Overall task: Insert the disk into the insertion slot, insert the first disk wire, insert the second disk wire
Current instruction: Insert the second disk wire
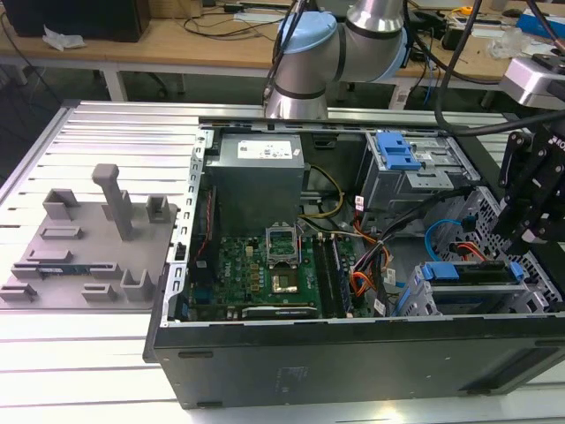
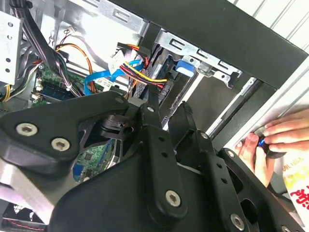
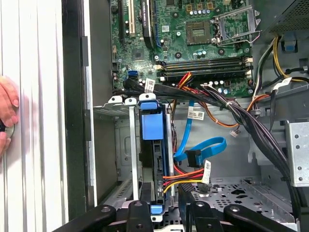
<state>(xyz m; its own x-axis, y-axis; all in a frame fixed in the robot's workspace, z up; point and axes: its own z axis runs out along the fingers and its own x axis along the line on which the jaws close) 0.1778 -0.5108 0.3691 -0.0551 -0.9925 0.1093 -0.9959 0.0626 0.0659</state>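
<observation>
In the insertion slot (image 3: 126, 154): the disk (image 3: 149, 137) sits seated, blue frame showing.
Second disk wire (image 3: 212, 143): loops just beside the disk, dark plug apart from it.
Gripper (image 2: 166, 104): hovers over the slot, fingers apart, holding nothing.
Hand (image 2: 277, 137): outside the case (image 1: 353, 353).

I see open room over the bare grey case floor (image 3: 241, 193), beside the insertion slot (image 3: 134, 140) where the disk (image 3: 149, 125) sits. The second disk wire (image 3: 215, 141), a red and yellow wire bundle (image 3: 186, 176) and thick black cables (image 3: 241, 116) crowd the way in next to the disk. A person's hand (image 3: 6, 113) is by the tabletop (image 3: 38, 145) just outside the case wall (image 3: 75, 121), blocking that side.
</observation>
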